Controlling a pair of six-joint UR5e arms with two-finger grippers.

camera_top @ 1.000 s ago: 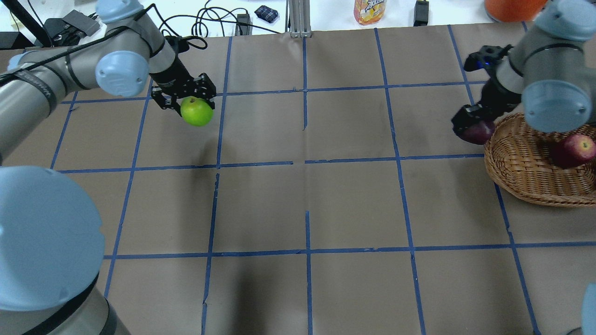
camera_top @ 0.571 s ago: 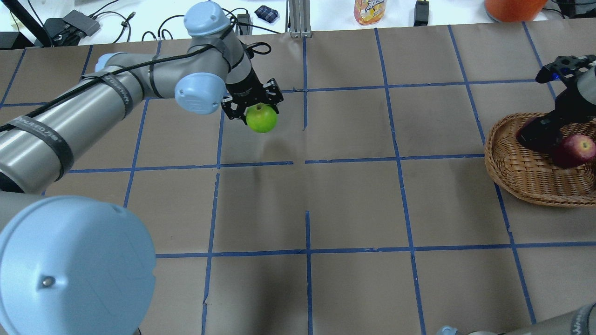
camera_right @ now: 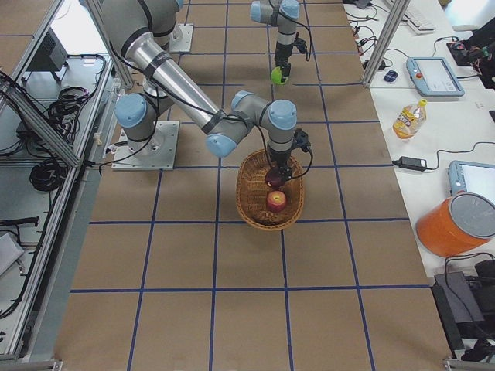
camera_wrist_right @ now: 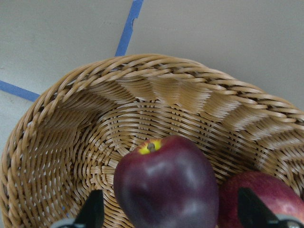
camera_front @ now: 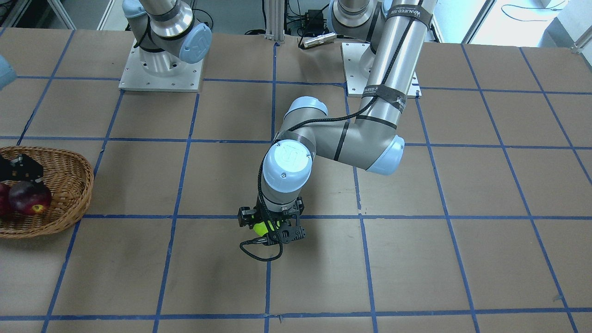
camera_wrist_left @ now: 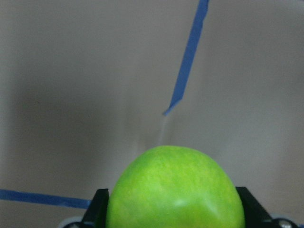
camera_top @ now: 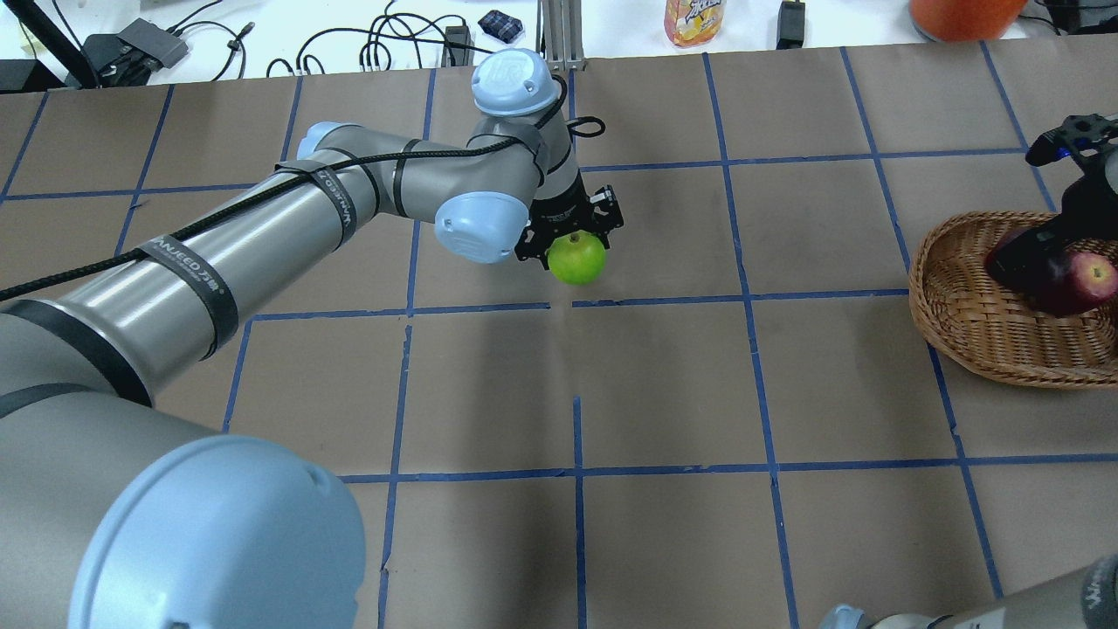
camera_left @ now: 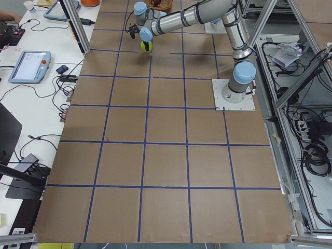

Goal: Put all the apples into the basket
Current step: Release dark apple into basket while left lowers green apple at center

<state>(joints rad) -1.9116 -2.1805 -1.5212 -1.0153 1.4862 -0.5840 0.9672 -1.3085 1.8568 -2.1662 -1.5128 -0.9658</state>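
My left gripper (camera_top: 572,238) is shut on the bright green apple (camera_top: 577,259) and holds it above the middle of the table; the apple fills the jaws in the left wrist view (camera_wrist_left: 175,190). The wicker basket (camera_top: 978,336) stands on the table's right part. The red streaked apple (camera_top: 1089,279) lies in it. The dark maroon apple (camera_wrist_right: 166,187) with a yellow patch sits beside it in the basket. My right gripper (camera_wrist_right: 170,211) hangs over the maroon apple. Its fingers (camera_wrist_right: 94,211) stand apart from the apple's sides, so it is open.
Brown paper with a blue tape grid covers the table. Behind its far edge lie a juice bottle (camera_top: 694,19), cables (camera_top: 384,44) and an orange container (camera_top: 961,13). The two arm bases (camera_front: 159,69) stand at the robot's side.
My left arm carried the green apple rightward from the table's left part to its middle. My right gripper moved the maroon apple from the basket's left rim to inside it.
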